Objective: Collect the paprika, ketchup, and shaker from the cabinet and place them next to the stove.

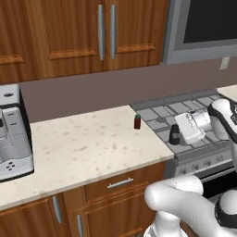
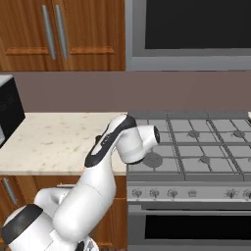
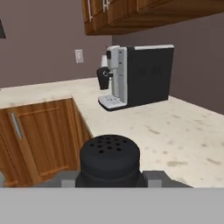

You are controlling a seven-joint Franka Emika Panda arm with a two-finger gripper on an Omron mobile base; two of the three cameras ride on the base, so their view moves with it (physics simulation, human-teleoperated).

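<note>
End effector (image 1: 178, 134) is clenched on the shaker (image 1: 174, 134). In the left base view it hangs over the near-left corner of the stove (image 1: 194, 118), right by the table (image 1: 88, 143) edge. The shaker is dark, upright, and low over the stove's front-left area; whether its base touches the surface can't be told.

Hand view: the shaker's (image 3: 109, 159) perforated rounded top sits at the bottom of the frame, between the finger tips (image 3: 65, 178), which flank it on both sides.

Paprika (image 1: 137, 121): small dark-red jar with a green lid, upright on the table, just left of the stove's left edge and toward the back wall. It is near the shaker but apart from it, further back and to the left.

Coffee machine (image 1: 14, 136): grey and black, at the far left end of the table in the left base view, well apart from the paprika. In the hand view the same machine (image 3: 135, 76) stands on the table against the wall, beyond the shaker.

Right base view: the arm (image 2: 105, 152) bends over the seam between table (image 2: 54, 142) and stove (image 2: 196, 147), and the forearm hides the end effector. Grates and front knobs of the stove are visible.

Wooden cabinets with long metal handles (image 1: 106, 32) hang above the table. The dark microwave (image 1: 203, 28) hangs above the stove.
</note>
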